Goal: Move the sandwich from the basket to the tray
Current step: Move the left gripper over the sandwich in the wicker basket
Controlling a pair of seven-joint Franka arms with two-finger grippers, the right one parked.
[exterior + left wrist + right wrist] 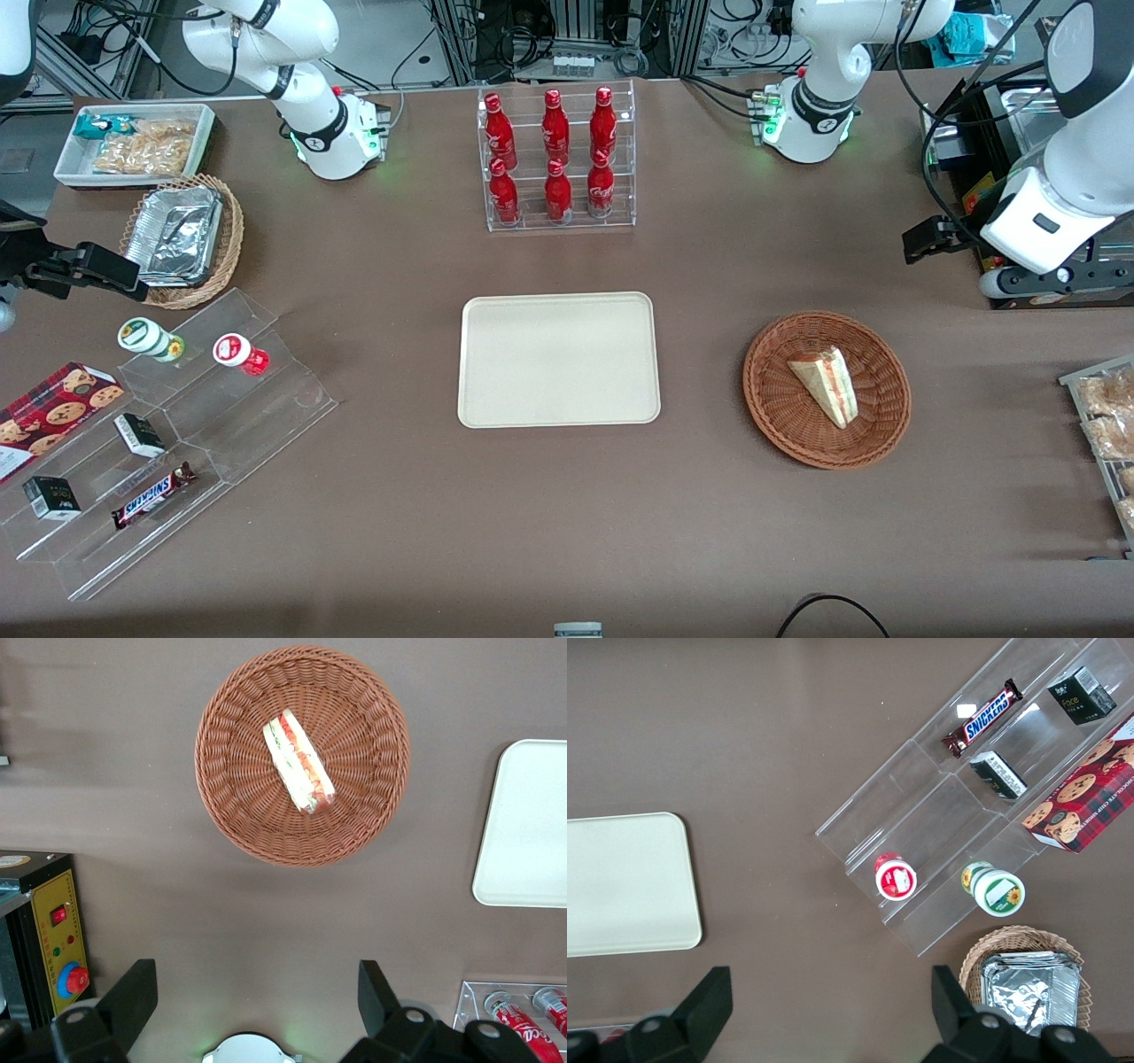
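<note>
Plainly my gripper (257,997) hung open, well above the table, sandwich (826,384) lay in basket (771,394), tray (558,416) bare.

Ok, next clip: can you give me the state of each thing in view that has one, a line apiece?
Triangular white-bread sandwich: lying in its basket, untouched.
Round reddish-brown wicker basket: on the table, holding only the sandwich.
Rectangular cream plastic tray: flat on the table, empty.
Left arm's claw: open, raised above the table beside the basket, holding nothing.
Six red bottles: upright in the clear rack.
Snickers bar: lying flat on the clear stepped stand.
</note>
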